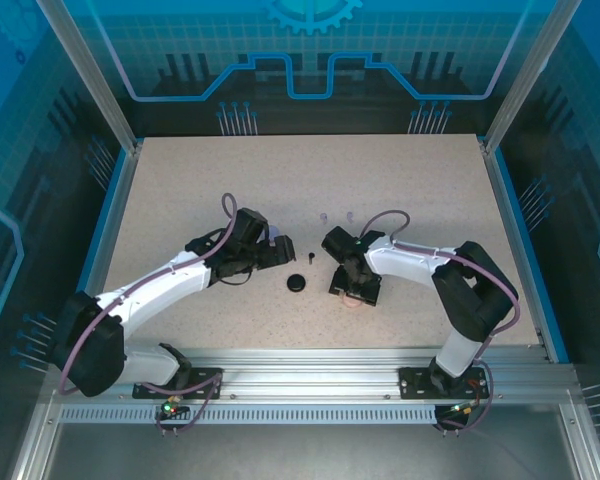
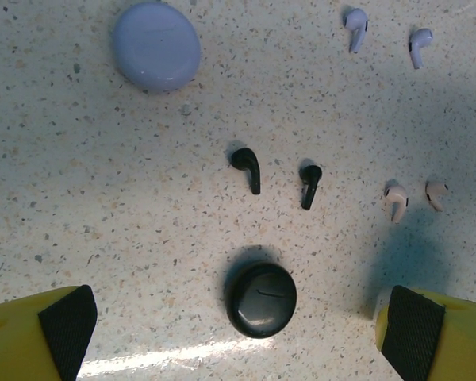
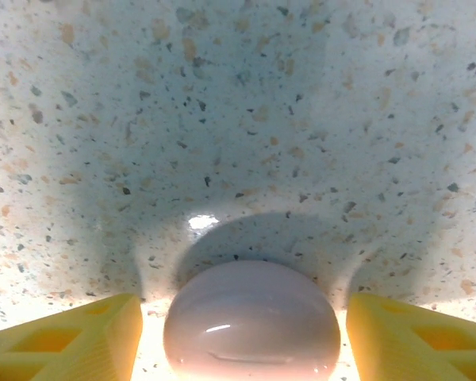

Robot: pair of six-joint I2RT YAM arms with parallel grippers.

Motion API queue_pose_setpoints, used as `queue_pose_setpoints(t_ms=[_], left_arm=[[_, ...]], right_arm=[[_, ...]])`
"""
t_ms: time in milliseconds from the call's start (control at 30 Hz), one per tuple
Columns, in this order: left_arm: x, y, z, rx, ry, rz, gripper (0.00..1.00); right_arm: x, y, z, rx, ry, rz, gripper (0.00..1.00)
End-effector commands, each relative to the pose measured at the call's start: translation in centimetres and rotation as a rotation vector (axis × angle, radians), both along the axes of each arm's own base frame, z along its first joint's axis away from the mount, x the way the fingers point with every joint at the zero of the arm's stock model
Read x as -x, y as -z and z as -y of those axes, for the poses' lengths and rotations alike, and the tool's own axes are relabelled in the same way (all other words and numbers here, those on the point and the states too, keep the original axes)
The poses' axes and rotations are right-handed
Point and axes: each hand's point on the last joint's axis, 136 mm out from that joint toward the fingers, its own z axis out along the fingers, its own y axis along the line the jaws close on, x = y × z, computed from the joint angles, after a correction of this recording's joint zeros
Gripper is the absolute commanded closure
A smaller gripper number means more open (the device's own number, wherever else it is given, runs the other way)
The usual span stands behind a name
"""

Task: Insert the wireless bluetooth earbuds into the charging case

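Note:
In the right wrist view my right gripper is open, low over the table. Its yellow fingers flank a pale pink round charging case, with a small gap on each side. My left gripper hangs wide open above a shut black case. Beyond it lie two black earbuds, two pale pink earbuds and two lavender earbuds. A shut lavender case sits far left. From above, the right gripper and left gripper flank the black case.
The speckled table has blue side rails and an aluminium frame along the near edge. Both arms reach in toward the middle. Everything small is clustered mid-table between the two grippers.

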Motion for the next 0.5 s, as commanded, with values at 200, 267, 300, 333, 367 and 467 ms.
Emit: queue_pose_setpoints(t_ms=[200,267,300,333,367,467], left_arm=[[-0.5,-0.9,0.6,0.007,0.002,0.015,0.01],[-0.5,-0.8,0.7,0.008,0.003,0.016,0.01],[-0.5,-0.9,0.7,0.009,0.003,0.017,0.01],[-0.5,-0.8,0.7,0.008,0.003,0.016,0.01],[-0.5,-0.8,0.7,0.008,0.005,0.015,0.01],[-0.5,-0.9,0.8,0.011,0.008,0.019,0.01]], right_arm=[[0.1,0.3,0.2,0.02,0.019,-0.008,0.34],[0.3,0.5,0.2,0.022,0.021,-0.012,0.34],[0.5,0.6,0.3,0.024,0.023,-0.014,0.34],[0.6,0.6,0.4,0.024,0.023,-0.015,0.34],[0.6,0.6,0.4,0.022,0.025,-0.015,0.35],[0.9,0.8,0.4,0.016,0.028,-0.013,0.38]])
